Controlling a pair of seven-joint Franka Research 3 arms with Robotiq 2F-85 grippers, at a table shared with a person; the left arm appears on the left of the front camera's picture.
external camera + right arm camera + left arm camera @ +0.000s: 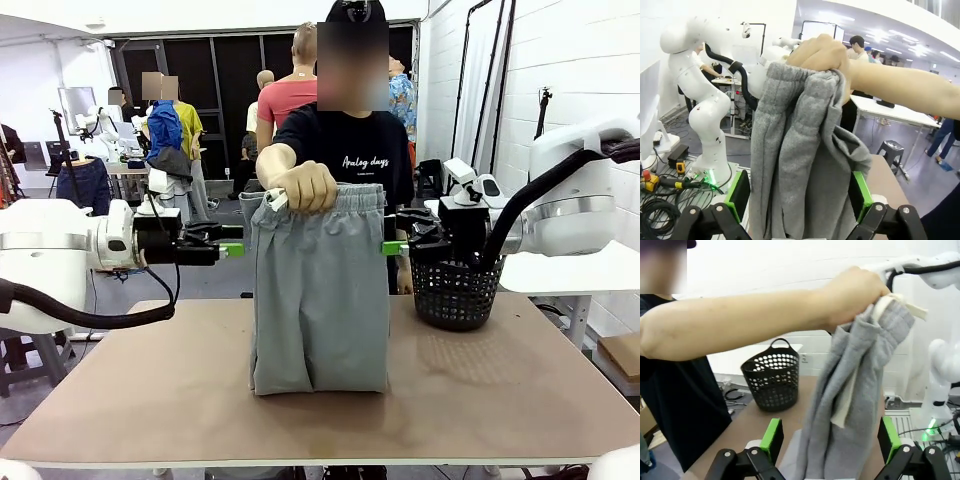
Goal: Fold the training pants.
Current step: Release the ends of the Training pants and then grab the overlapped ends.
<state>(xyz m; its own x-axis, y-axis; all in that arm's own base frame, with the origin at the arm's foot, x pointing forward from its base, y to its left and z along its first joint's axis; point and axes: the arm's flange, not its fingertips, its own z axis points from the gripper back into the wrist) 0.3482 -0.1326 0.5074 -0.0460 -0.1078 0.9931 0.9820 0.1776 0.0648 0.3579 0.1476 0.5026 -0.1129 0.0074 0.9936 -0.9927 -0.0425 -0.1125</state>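
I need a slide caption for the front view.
A person's hand holds the training pants by the waistband between the open left gripper and open right gripper.

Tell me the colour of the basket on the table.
Black, with round holes through its wall. The basket shows best in the left wrist view.

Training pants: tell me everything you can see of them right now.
The training pants are light grey soft jersey, hanging upright from the person's hand, which bunches the gathered waistband. A white drawstring end pokes out beside that hand. It hangs in layers, bottom edge resting on the table. The robot's open left hand and right hand flank the upper sides; contact is unclear.
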